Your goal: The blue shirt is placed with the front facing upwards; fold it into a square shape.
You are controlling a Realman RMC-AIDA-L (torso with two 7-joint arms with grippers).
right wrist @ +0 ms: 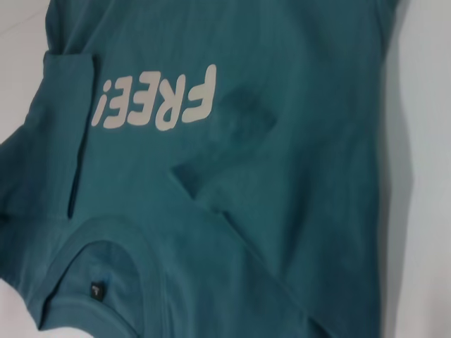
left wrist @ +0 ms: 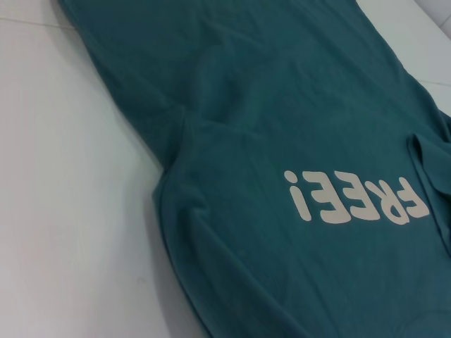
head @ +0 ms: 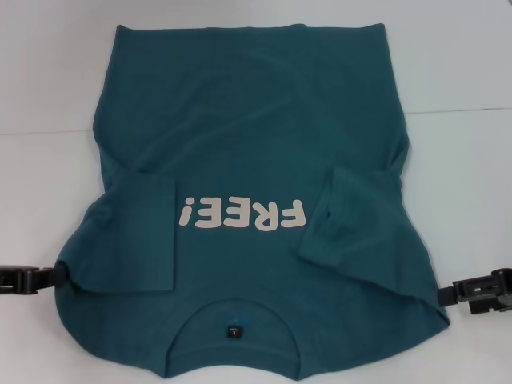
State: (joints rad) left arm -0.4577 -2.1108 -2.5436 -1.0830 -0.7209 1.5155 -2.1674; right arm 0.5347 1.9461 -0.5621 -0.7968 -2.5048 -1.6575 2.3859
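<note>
The blue shirt (head: 256, 160) lies flat on the white table, front up, with the white "FREE!" lettering (head: 242, 214) on the chest. Its collar and small dark tag (head: 233, 330) are at the near edge. Both short sleeves are folded inward over the body: one on the left (head: 136, 232), one on the right (head: 352, 224). My left gripper (head: 56, 276) sits low at the shirt's left shoulder edge and touches the cloth. My right gripper (head: 450, 293) sits low at the right shoulder edge. The shirt fills most of the left wrist view (left wrist: 282, 141) and the right wrist view (right wrist: 232, 176).
The white table (head: 464, 160) extends on both sides of the shirt and behind its hem. A faint seam line crosses the table at the left (head: 40, 132) and at the right (head: 460, 110).
</note>
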